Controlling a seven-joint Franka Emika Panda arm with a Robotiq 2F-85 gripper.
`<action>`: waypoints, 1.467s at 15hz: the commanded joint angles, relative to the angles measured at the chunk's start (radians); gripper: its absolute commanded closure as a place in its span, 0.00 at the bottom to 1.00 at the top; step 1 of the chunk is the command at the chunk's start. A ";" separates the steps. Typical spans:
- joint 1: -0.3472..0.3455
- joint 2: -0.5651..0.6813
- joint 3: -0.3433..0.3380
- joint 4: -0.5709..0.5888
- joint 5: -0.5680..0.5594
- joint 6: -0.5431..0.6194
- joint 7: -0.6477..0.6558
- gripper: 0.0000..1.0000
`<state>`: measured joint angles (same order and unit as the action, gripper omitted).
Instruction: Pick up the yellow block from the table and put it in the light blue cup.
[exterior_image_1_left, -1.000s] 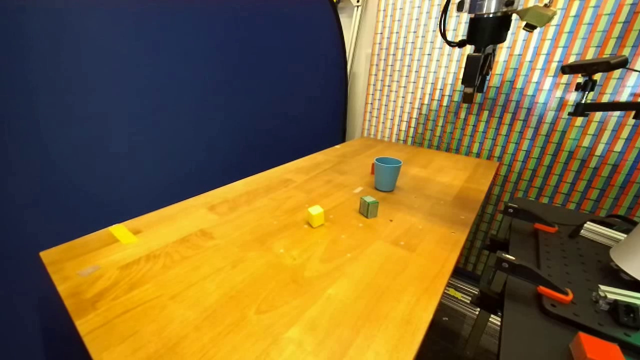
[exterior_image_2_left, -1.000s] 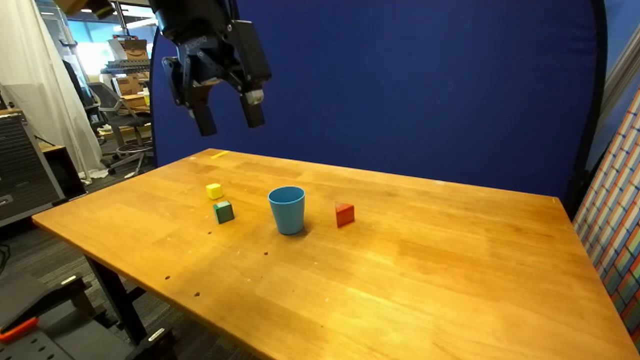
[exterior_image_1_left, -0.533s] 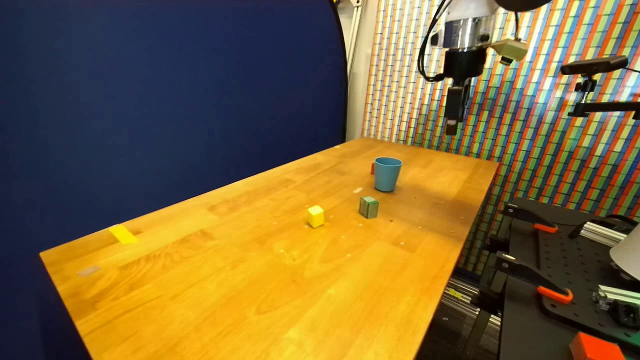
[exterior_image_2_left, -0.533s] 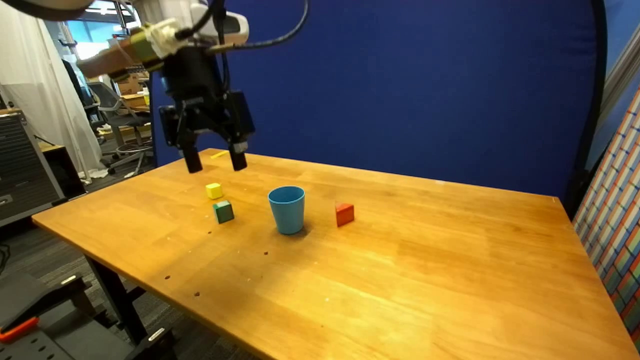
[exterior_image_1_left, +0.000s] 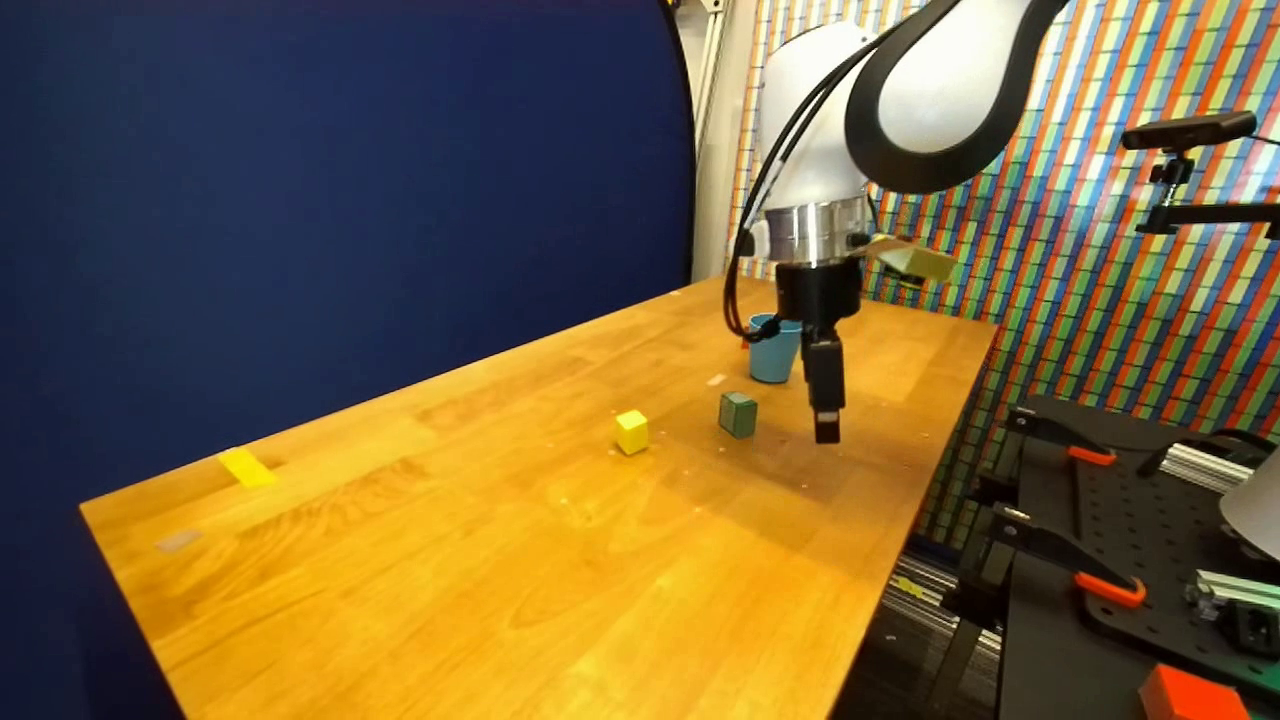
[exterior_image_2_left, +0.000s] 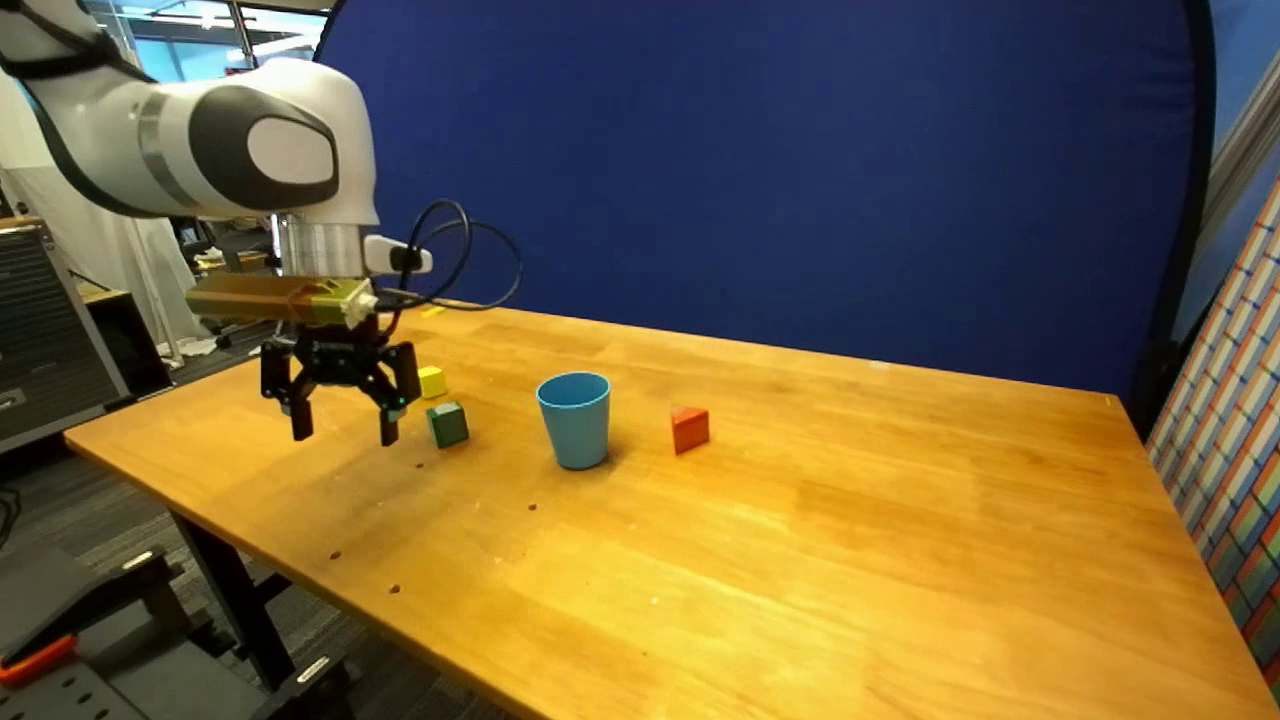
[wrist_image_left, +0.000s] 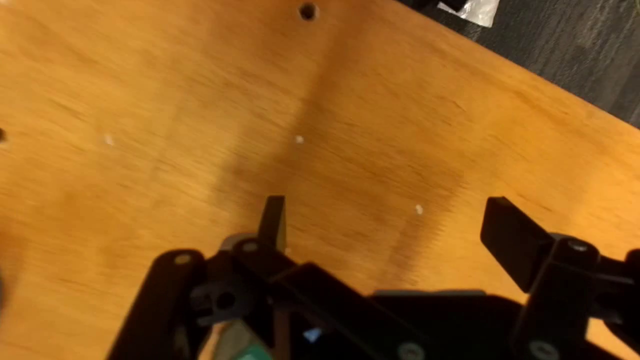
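See jaws standing wide apart on the gripper (exterior_image_2_left: 345, 433), pointing down to 6 o'clock above the table (exterior_image_2_left: 900, 520), with wood grain between them in the wrist view; locate the yellow block (exterior_image_1_left: 632, 433) resting flat on the table, clear of the gripper, at its 9 o'clock in an exterior view; read it as a cube of near-equal sides, so cannot name a long axis; notice one upright edge turned toward 6 o'clock there; spot the dark green block (exterior_image_1_left: 738, 414) near it, close to 3 o'clock; note the light blue cup (exterior_image_2_left: 577, 428) upright, with long axis vertical and mouth facing 12 o'clock; in an exterior view, place the yellow block outside it, between 9 and 10 o'clock; see the upper inner wall, but cannot tell the contents below.
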<state>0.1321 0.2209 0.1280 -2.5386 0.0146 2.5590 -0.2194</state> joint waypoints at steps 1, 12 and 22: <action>0.029 0.251 0.053 0.220 -0.038 0.013 -0.019 0.00; 0.166 0.565 -0.009 0.745 -0.291 -0.181 0.025 0.00; 0.197 0.588 -0.041 0.890 -0.368 -0.216 0.047 0.00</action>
<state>0.3116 0.7730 0.0992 -1.7255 -0.3274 2.3684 -0.1960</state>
